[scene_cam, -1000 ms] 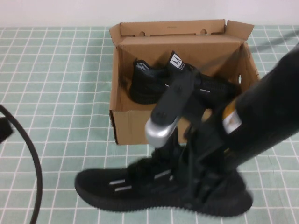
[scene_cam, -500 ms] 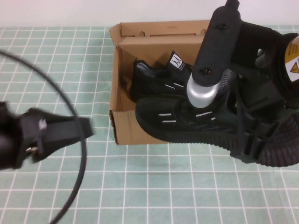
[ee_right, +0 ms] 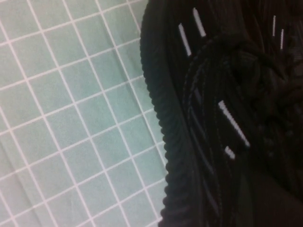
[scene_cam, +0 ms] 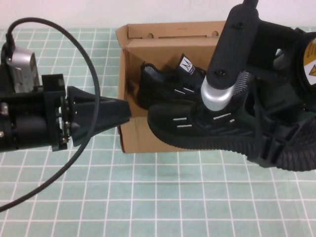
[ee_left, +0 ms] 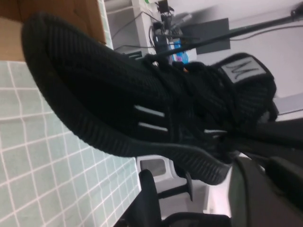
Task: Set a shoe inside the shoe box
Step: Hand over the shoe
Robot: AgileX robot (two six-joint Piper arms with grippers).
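Right hand (scene_cam: pixel 247 116) grips the shoe (scene_cam: pixel 197 126) above the box (scene_cam: pixel 136 136) front — for lowering in; left hand (scene_cam: pixel 121 111) (clenched, empty) moves in toward the shoe's toe.

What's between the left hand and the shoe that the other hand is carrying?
In the high view, only the shoe box's front left corner lies between the shut left hand and the shoe; the right hand, shut on the shoe, is in view at the right.

Matte black left arm (scene_cam: pixel 29 123) with screw heads, silver block, looping black cable (scene_cam: pixel 89 74), black right arm (scene_cam: pixel 266 64) with silver cylindrical joint, orange-yellow warning label (scene_cam: pixel 310 61)
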